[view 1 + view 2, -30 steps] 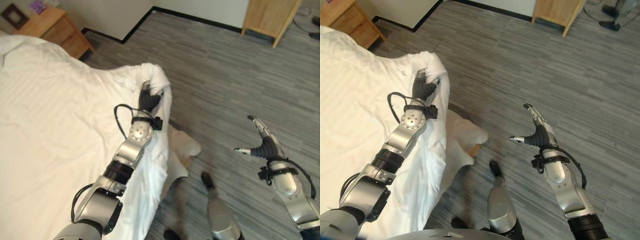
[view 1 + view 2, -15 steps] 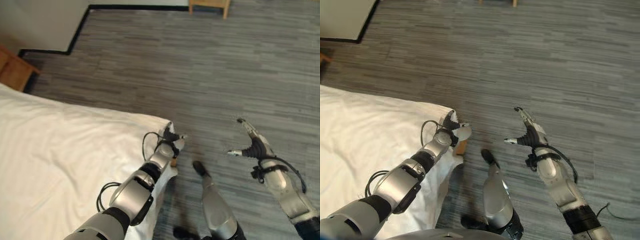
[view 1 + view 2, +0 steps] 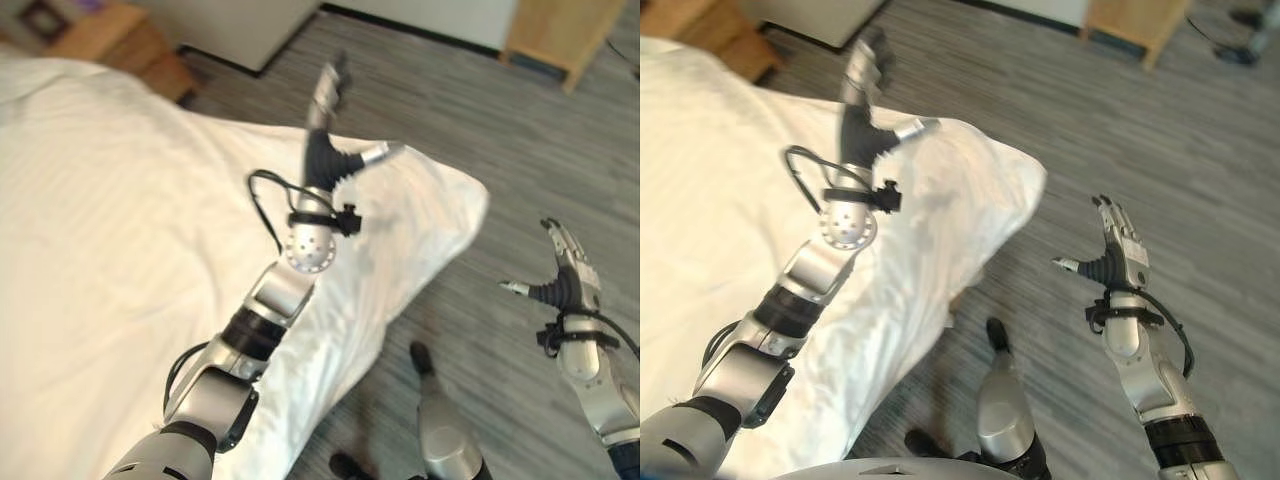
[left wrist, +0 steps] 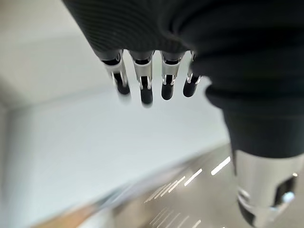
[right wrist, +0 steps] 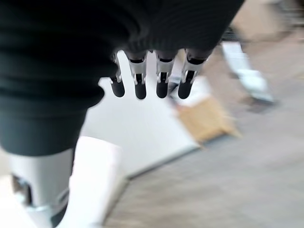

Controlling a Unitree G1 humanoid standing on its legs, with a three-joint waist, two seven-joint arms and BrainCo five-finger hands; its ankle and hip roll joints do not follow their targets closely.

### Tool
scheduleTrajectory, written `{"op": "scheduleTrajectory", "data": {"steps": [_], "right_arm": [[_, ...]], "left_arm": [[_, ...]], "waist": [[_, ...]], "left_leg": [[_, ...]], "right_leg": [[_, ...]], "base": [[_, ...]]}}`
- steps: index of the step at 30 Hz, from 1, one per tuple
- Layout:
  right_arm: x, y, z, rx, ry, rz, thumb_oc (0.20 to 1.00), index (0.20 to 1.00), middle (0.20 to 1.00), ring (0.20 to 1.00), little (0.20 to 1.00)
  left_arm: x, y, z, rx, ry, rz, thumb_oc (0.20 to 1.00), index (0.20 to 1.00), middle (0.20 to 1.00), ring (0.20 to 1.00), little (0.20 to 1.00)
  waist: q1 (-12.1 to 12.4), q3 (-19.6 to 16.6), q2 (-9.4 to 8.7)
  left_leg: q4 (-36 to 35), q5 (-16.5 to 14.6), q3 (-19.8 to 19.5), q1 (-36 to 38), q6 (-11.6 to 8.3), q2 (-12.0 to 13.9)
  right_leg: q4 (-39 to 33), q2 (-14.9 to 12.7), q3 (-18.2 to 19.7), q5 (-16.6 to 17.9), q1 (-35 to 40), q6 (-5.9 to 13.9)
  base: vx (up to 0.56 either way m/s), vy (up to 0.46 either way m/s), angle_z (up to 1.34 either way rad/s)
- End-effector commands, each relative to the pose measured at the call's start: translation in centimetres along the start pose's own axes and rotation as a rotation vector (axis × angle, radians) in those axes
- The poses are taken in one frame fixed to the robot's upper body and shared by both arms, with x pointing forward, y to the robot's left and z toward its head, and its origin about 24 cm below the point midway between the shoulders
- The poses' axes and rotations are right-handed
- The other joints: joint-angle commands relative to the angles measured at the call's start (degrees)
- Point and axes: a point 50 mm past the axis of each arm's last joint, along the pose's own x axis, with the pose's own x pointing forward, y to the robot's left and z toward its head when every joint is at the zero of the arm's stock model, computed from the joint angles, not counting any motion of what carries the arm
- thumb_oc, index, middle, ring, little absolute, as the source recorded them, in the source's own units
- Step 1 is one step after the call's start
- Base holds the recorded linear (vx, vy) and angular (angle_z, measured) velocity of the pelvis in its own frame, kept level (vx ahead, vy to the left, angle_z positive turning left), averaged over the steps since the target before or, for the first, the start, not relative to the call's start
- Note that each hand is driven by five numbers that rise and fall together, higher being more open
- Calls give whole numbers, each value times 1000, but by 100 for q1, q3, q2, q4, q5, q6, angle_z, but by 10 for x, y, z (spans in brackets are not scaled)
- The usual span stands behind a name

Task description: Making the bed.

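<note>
The white sheet point(image 3: 120, 230) covers the bed across the left of the frame, its loose corner point(image 3: 455, 205) jutting toward centre right over the floor point(image 3: 500, 120). The left hand point(image 3: 330, 150), fingers straight and holding nothing, is raised above the sheet just left of that corner. The right hand point(image 3: 570, 280), spread wide and empty, hangs at lower right, well apart. The left hand is nearer.

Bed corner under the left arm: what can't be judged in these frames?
- How the white sheet lies under the left arm: hidden in both eye views.
- Left hand: its raised fingers are motion-blurred in the left eye view.
- Bed's left side: cut off by the edge.
- Bedside cabinet: blurred, partly cut off.
- Right hand: open over floor; its wrist view's background is smeared.
</note>
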Motion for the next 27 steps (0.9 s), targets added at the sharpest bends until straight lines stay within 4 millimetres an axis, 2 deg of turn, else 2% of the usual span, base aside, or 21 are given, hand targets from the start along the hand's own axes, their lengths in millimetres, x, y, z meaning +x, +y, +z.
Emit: {"op": "scheduleTrajectory", "data": {"steps": [1, 6, 9, 10, 11, 12, 13, 14, 15, 16, 17, 18, 19, 20, 21, 22, 27], "right_arm": [[10, 0, -8, -116, 25, 24, 1000, 1000, 1000, 1000, 1000], [7, 11, -2, 2, 52, 50, 1000, 1000, 1000, 1000, 1000], [0, 30, 14, 200, 38, 111, 1000, 1000, 1000, 1000, 1000], [-2, 37, 25, 349, 29, 145, 517, 517, 517, 517, 517], [-5, 43, 34, 576, 55, 167, 200, 200, 200, 200, 200], [-5, 43, 34, 582, 56, 171, 200, 200, 200, 200, 200], [-9, 48, 38, 735, 80, 191, 200, 200, 200, 200, 200], [-8, 55, 53, 1053, 86, 196, 200, 200, 200, 200, 200], [-2, 55, 62, 1195, 63, 181, 200, 200, 200, 200, 200], [-2, 55, 62, 1200, 63, 184, 200, 200, 200, 200, 200], [3, 54, 70, 1372, 37, 163, 200, 200, 200, 200, 200], [3, 54, 70, 1372, 37, 163, 200, 200, 200, 200, 200], [17, 53, 85, 1543, -6, 139, 200, 200, 200, 200, 200], [17, 54, 86, 1545, -8, 140, 200, 200, 200, 200, 200], [20, 52, 89, 1605, -30, 127, 200, 200, 200, 200, 200], [25, 53, 97, 1715, -50, 109, 200, 200, 200, 200, 200], [42, 58, 106, 1850, -15, 59, 200, 200, 200, 200, 200]], "left_arm": [[5, 2, -3, -226, 41, -35, 1000, 1000, 1000, 1000, 1000], [3, 6, -1, -134, 19, -63, 1000, 1000, 1000, 1000, 1000], [-5, 16, -1, -96, 8, 1, 1000, 1000, 1000, 1000, 1000], [-10, 24, 5, -100, -20, 30, 1000, 1000, 1000, 1000, 1000], [-18, 32, 8, -134, -23, 65, 1000, 1000, 1000, 1000, 1000], [-19, 33, 8, -133, -20, 64, 1000, 1000, 1000, 1000, 1000], [-32, 41, 7, -163, 4, 91, 1000, 1000, 1000, 1000, 1000], [-60, 65, 2, -173, 69, 143, 1000, 1000, 1000, 1000, 1000], [-75, 77, 0, -155, 102, 173, 1000, 1000, 1000, 1000, 1000], [-76, 78, 0, -153, 102, 173, 1000, 1000, 1000, 1000, 1000], [-100, 99, -5, -142, 171, 244, 1000, 1000, 1000, 1000, 1000], [-100, 99, -5, -142, 171, 244, 1000, 1000, 1000, 1000, 1000], [-120, 113, -15, -162, 245, 322, 1000, 1000, 1000, 1000, 1000], [-120, 113, -15, -162, 244, 322, 1000, 1000, 1000, 1000, 1000], [-131, 121, -20, -147, 290, 358, 1000, 1000, 1000, 1000, 1000], [-150, 135, -27, -104, 366, 411, 1000, 1000, 1000, 1000, 1000], [-186, 152, -39, -105, 507, 481, 1000, 1000, 1000, 1000, 1000]], "waist": [[57, -528, -192], [190, -533, -249], [270, -559, -257], [350, -566, -278], [432, -571, -283], [430, -582, -291], [503, -602, -310], [692, -648, -324], [844, -660, -325], [834, -667, -333], [1027, -672, -335], [1022, -681, -334], [1280, -672, -315], [1269, -682, -313], [1398, -663, -293], [1600, -633, -249], [2032, -356, -65]], "left_leg": [[66, 821, -286, 68, -405, 701], [66, 813, -476, 48, -402, 728], [66, 783, -538, 106, -391, 688], [66, 839, -555, 113, -386, 672], [66, 852, -586, 154, -385, 648], [66, 884, -582, 140, -385, 652], [66, 896, -597, 160, -381, 643], [66, 891, -622, 199, -375, 630], [66, 885, -666, 217, -377, 622], [66, 916, -667, 200, -375, 627], [66, 941, -764, 170, -376, 620], [66, 946, -768, 158, -376, 622], [71, 894, -850, 134, -380, 606], [66, 932, -858, 96, -379, 614], [69, 889, -903, 88, -378, 611], [66, 908, -1034, -40, -377, 611], [66, 1032, -1348, -532, -390, 596]], "right_leg": [[92, -170, -393, -735, 537, 340], [78, -156, -538, -820, 753, 297], [60, -122, -478, -877, 834, 253], [59, -116, -434, -846, 830, 227], [59, -122, -430, -867, 877, 230], [59, -117, -426, -840, 861, 216], [59, -140, -446, -836, 897, 212], [59, -167, -483, -857, 992, 195], [59, -186, -532, -891, 1056, 194], [59, -181, -531, -866, 1039, 181], [59, -195, -632, -883, 1100, 163], [59, -194, -635, -881, 1091, 161], [60, -222, -754, -908, 1154, 160], [59, -214, -761, -878, 1120, 144], [60, -231, -838, -907, 1165, 155], [59, -258, -982, -878, 1154, 149], [65, -315, -1280, -798, 956, 176]], "base": [[15, -46, 56], [23, -23, 53], [11, 6, 0], [18, 7, -36], [-13, -4, -46], [11, -3, -31], [19, -14, -11], [60, -9, -2], [37, -9, 0], [15, -26, 17], [-11, -25, 34], [6, -37, 47], [-13, -25, 47], [-2, -32, 44], [-44, -45, 52], [-46, -44, 45], [-127, -23, 52]]}}
